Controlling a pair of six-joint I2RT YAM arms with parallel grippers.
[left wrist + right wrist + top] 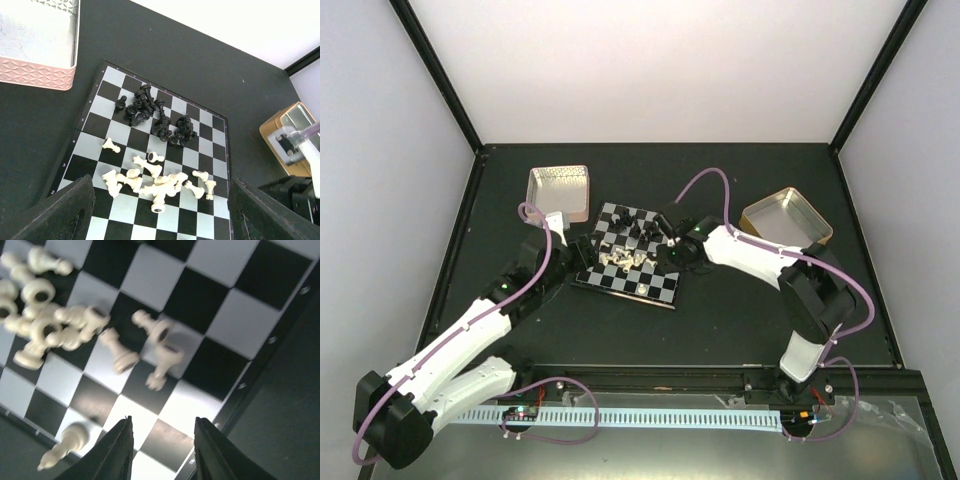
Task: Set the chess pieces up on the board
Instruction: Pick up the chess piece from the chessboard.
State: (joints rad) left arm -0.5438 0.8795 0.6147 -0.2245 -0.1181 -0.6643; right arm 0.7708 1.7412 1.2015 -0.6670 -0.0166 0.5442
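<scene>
The board (pixel 665 288) lies mid-table with the chess pieces scattered on it. Black pieces (pixel 160 117) are heaped toward its far side, and white pieces (pixel 155 182) lie toppled nearer the middle. My left gripper (pixel 160 225) hovers over the board's left side, open, with toppled white pieces beneath it. My right gripper (pixel 162 450) is low over the board's right edge, also open and holding nothing. Just ahead of its fingertips lie toppled white pieces (pixel 162 362). A single white piece (pixel 62 447) sits off to their left, by the board's edge.
A pink tin (pixel 558 192) sits beyond the board's left corner. A gold tin (pixel 785 218) sits to the right, behind my right arm (pixel 750 255). Both arms reach in toward the board from opposite sides.
</scene>
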